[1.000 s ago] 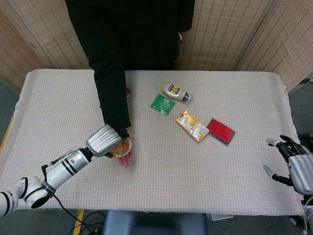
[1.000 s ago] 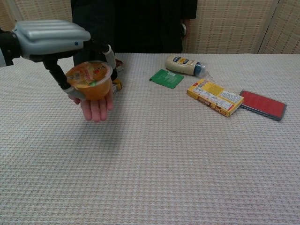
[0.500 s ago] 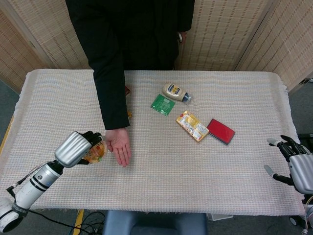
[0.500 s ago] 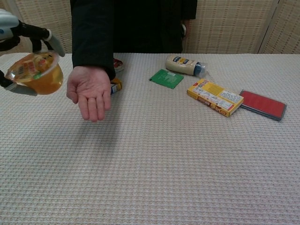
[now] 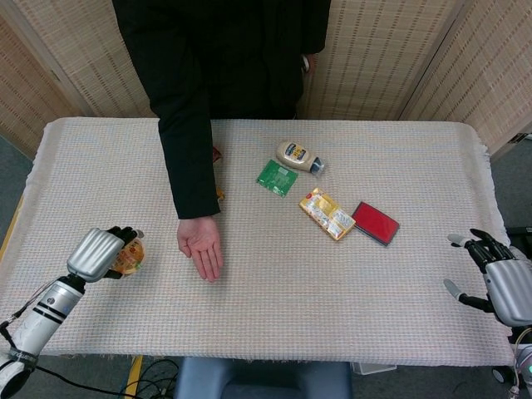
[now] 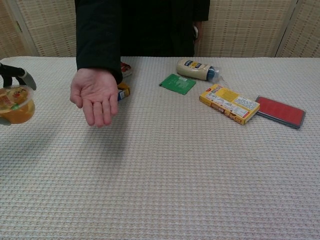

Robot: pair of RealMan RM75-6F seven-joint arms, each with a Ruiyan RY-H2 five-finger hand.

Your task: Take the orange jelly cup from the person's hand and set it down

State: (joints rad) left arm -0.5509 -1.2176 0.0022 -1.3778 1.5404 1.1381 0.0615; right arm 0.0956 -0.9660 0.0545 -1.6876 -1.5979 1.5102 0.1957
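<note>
You've got the orange jelly cup (image 5: 129,257) grasped in your left robot hand (image 5: 100,254), clear of the person's hand (image 5: 201,247); handover done — setting it on the surface (image 5: 274,283) remains.

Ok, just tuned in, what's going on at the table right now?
The robot's left hand holds the orange jelly cup near the left edge of the table; in the chest view the cup looks to be just above the cloth, not yet set down. The person's hand is held out palm up and empty beside it. The right hand is idle at the far right edge, holding nothing.
</note>
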